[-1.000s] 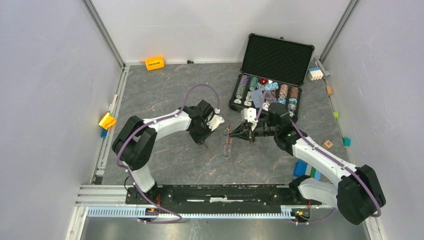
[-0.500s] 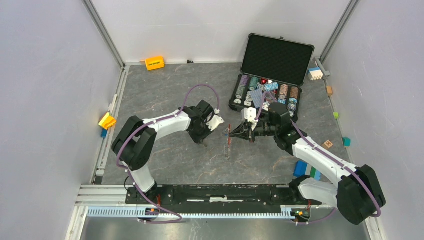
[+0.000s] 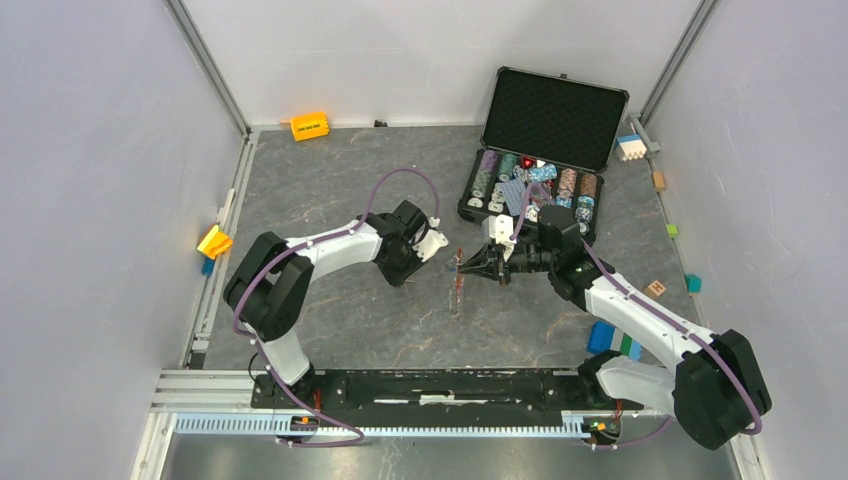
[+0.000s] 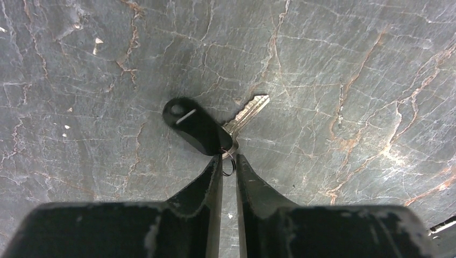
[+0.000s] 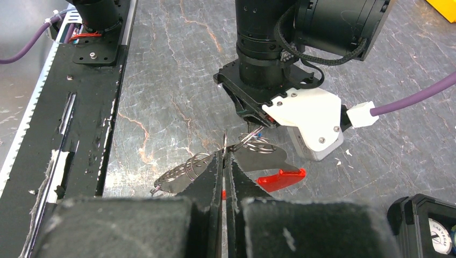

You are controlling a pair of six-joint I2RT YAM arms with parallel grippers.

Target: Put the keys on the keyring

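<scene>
My left gripper (image 4: 228, 158) points down at the table and is shut on a small wire ring (image 4: 230, 165). A silver key (image 4: 248, 112) and a dark oval fob hang from that ring, just over the table. My right gripper (image 5: 225, 153) is shut on the thin metal loop of the keyring. Its silver chain (image 5: 180, 172) trails left of the fingers and its red fob (image 5: 280, 179) shows to the right. In the top view the left gripper (image 3: 406, 282) and right gripper (image 3: 463, 267) face each other at the table's middle. The keyring (image 3: 457, 290) hangs between them.
An open black case (image 3: 555, 120) of poker chips stands at the back right, just behind the right arm. An orange block (image 3: 309, 125) lies at the back wall and a yellow block (image 3: 214, 241) at the left edge. Coloured blocks (image 3: 612, 340) lie by the right arm's base.
</scene>
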